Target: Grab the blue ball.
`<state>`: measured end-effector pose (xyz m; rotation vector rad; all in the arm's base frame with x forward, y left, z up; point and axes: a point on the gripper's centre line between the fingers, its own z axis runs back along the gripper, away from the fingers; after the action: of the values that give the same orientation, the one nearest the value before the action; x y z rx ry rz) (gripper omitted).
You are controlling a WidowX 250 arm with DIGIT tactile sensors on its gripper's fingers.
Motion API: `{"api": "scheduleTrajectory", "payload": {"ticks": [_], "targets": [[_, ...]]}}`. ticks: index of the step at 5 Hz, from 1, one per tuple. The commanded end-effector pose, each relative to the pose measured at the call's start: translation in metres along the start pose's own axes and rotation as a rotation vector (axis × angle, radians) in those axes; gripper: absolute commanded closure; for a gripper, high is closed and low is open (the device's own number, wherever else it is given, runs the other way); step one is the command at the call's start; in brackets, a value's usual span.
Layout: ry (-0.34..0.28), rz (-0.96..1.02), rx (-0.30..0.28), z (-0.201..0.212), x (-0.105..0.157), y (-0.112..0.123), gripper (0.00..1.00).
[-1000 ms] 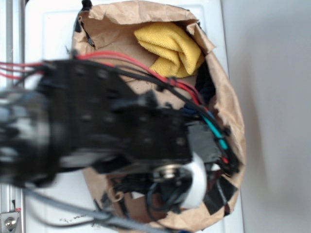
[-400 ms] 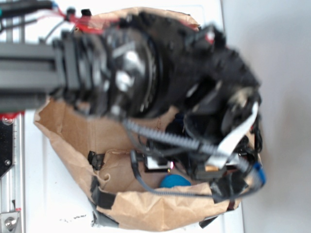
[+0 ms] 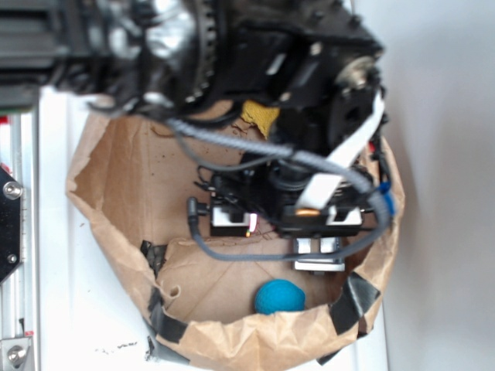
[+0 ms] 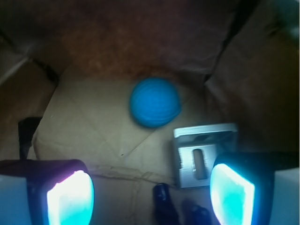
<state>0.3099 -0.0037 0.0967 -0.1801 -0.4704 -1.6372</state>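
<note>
The blue ball (image 3: pixel 279 297) (image 4: pixel 155 102) is a small teal-blue sphere lying on the floor of a brown paper bag (image 3: pixel 255 338), close to its near wall. My gripper (image 3: pixel 274 224) (image 4: pixel 152 183) hangs inside the bag, open, with its two glowing pads (image 4: pixel 70 197) wide apart and nothing between them. In the wrist view the ball lies ahead of the fingertips, apart from them and roughly centred between the pads. The black arm covers the far part of the bag in the exterior view.
A metal bracket (image 3: pixel 319 263) (image 4: pixel 202 154) lies right beside the ball, near my right finger. A dark rope end (image 4: pixel 164 206) lies between the fingers. A yellow cloth (image 3: pixel 261 117) peeks out at the bag's far side. Bag walls close in all round.
The arm has swung from the lower left to the top of the view. The gripper now hangs deeper inside the bag, and the ball shows in full and the bracket in part.
</note>
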Motion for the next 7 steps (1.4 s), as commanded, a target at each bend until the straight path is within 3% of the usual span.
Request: {"api": "scheduleTrajectory", "payload": {"ticks": [1,4,5,6,7], "targets": [[0.028,-0.12,0.066,0.021,0.004,-0.022,0.0],[0.028,-0.12,0.066,0.021,0.004,-0.022,0.0],[-0.01,-0.221,0.073,0.008,0.022,-0.035,0.0],[-0.029,-0.268,0.04,0.006,0.038,-0.043,0.0],[-0.01,-0.281,0.059,0.005,0.052,-0.043,0.0]]}}
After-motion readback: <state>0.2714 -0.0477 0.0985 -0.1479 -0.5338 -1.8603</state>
